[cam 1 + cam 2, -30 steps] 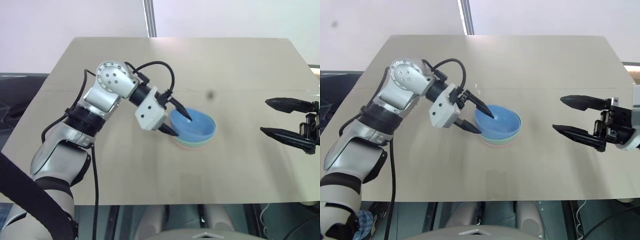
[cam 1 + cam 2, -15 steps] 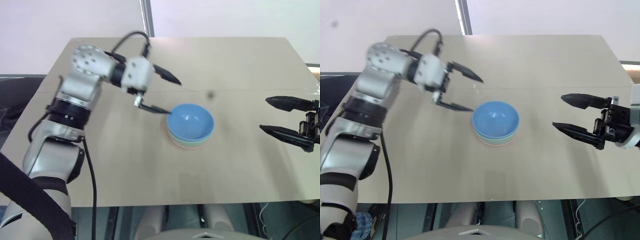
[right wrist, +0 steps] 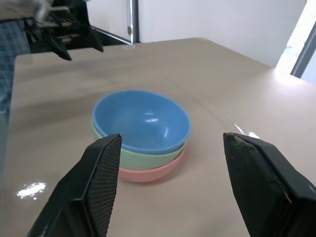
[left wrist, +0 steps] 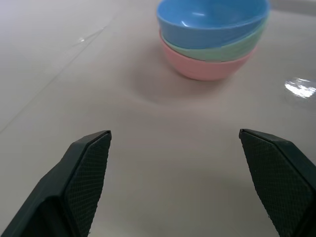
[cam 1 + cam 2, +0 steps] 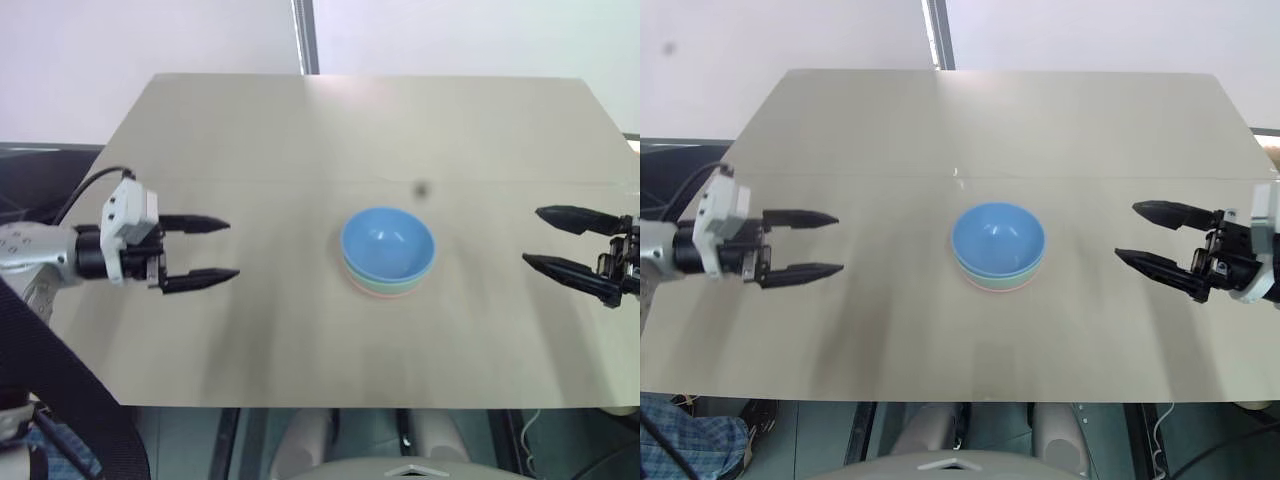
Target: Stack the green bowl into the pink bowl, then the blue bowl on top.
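Standing finished: blue bowl [image 5: 388, 241] tops green bowl [image 4: 224, 50] inside pink bowl [image 4: 205, 69].
Left claw [image 5: 212, 252] and right claw [image 5: 556, 240] gape wide, empty; nothing left.

text: none legible | labels: none | brands: none | numbers: none | signs: none

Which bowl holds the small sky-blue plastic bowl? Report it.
The mint-green bowl holds the sky-blue bowl, nested upright; the pink bowl lies underneath.
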`<state>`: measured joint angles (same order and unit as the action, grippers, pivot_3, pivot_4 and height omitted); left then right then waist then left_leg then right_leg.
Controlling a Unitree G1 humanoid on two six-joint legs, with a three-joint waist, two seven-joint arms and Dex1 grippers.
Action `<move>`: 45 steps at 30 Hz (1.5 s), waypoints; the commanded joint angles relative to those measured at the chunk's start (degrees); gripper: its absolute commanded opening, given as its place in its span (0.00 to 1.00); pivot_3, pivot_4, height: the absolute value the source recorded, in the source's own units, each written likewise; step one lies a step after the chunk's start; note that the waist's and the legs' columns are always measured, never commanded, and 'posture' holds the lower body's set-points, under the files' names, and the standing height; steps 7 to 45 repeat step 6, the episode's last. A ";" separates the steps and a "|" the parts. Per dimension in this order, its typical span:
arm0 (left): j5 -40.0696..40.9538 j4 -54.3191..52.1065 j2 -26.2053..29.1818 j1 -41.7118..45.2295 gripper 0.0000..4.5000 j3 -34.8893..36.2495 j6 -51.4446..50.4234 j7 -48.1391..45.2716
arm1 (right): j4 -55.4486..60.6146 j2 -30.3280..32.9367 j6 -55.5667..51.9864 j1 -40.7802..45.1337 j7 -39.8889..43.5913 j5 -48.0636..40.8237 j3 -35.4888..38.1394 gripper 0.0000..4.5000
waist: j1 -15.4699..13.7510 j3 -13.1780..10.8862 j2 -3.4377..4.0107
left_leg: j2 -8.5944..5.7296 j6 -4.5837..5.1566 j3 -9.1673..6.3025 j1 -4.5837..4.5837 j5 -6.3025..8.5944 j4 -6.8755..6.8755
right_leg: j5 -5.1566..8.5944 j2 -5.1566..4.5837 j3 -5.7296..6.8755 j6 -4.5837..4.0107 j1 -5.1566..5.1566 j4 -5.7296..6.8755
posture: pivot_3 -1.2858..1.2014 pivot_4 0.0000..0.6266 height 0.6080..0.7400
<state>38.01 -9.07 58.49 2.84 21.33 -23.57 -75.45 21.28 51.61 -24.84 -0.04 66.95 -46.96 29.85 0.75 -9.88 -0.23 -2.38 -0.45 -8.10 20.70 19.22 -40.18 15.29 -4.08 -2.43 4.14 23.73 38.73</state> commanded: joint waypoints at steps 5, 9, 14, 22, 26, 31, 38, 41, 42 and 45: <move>5.85 -8.12 -0.20 -0.87 0.97 5.97 -3.98 2.12 | -0.68 1.23 1.20 1.77 1.46 0.48 0.64 0.80 | -0.29 0.02 0.04 | 0.00 0.02 -0.11 0.01 0.01 -0.01 | 0.00 0.00 0.12 -0.01 -0.03 0.02 | 0.52 0.24 1.00; 5.94 -8.29 -0.26 -1.08 0.97 6.00 -3.88 1.89 | -0.72 1.27 1.19 1.84 1.58 0.53 0.62 0.80 | -0.29 0.02 0.04 | 0.00 0.01 -0.02 -0.04 0.01 0.00 | 0.00 0.00 0.03 -0.01 -0.03 0.02 | 0.52 0.24 1.00; 5.94 -8.29 -0.26 -1.08 0.97 6.00 -3.88 1.89 | -0.72 1.27 1.19 1.84 1.58 0.53 0.62 0.80 | -0.29 0.02 0.04 | 0.00 0.01 -0.02 -0.04 0.01 0.00 | 0.00 0.00 0.03 -0.01 -0.03 0.02 | 0.52 0.24 1.00; 5.94 -8.29 -0.26 -1.08 0.97 6.00 -3.88 1.89 | -0.72 1.27 1.19 1.84 1.58 0.53 0.62 0.80 | -0.29 0.02 0.04 | 0.00 0.01 -0.02 -0.04 0.01 0.00 | 0.00 0.00 0.03 -0.01 -0.03 0.02 | 0.52 0.24 1.00; 5.94 -8.29 -0.26 -1.08 0.97 6.00 -3.88 1.89 | -0.72 1.27 1.19 1.84 1.58 0.53 0.62 0.80 | -0.29 0.02 0.04 | 0.00 0.01 -0.02 -0.04 0.01 0.00 | 0.00 0.00 0.03 -0.01 -0.03 0.02 | 0.52 0.24 1.00; 5.94 -8.29 -0.26 -1.08 0.97 6.00 -3.88 1.89 | -0.72 1.27 1.19 1.84 1.58 0.53 0.62 0.80 | -0.29 0.02 0.04 | 0.00 0.01 -0.02 -0.04 0.01 0.00 | 0.00 0.00 0.03 -0.01 -0.03 0.02 | 0.52 0.24 1.00; 5.94 -8.29 -0.26 -1.08 0.97 6.00 -3.88 1.89 | -0.72 1.27 1.19 1.84 1.58 0.53 0.62 0.80 | -0.29 0.02 0.04 | 0.00 0.01 -0.02 -0.04 0.01 0.00 | 0.00 0.00 0.03 -0.01 -0.03 0.02 | 0.52 0.24 1.00; 5.94 -8.29 -0.26 -1.08 0.97 6.00 -3.88 1.89 | -0.72 1.27 1.19 1.84 1.58 0.53 0.62 0.80 | -0.29 0.02 0.04 | 0.00 0.01 -0.02 -0.04 0.01 0.00 | 0.00 0.00 0.03 -0.01 -0.03 0.02 | 0.52 0.24 1.00; 5.94 -8.29 -0.26 -1.08 0.97 6.00 -3.88 1.89 | -0.72 1.27 1.19 1.84 1.58 0.53 0.62 0.80 | -0.29 0.02 0.04 | 0.00 0.01 -0.02 -0.04 0.01 0.00 | 0.00 0.00 0.03 -0.01 -0.03 0.02 | 0.52 0.24 1.00; 5.94 -8.29 -0.26 -1.08 0.97 6.00 -3.88 1.89 | -0.72 1.27 1.19 1.84 1.58 0.53 0.62 0.80 | -0.29 0.02 0.04 | 0.00 0.01 -0.02 -0.04 0.01 0.00 | 0.00 0.00 0.03 -0.01 -0.03 0.02 | 0.52 0.24 1.00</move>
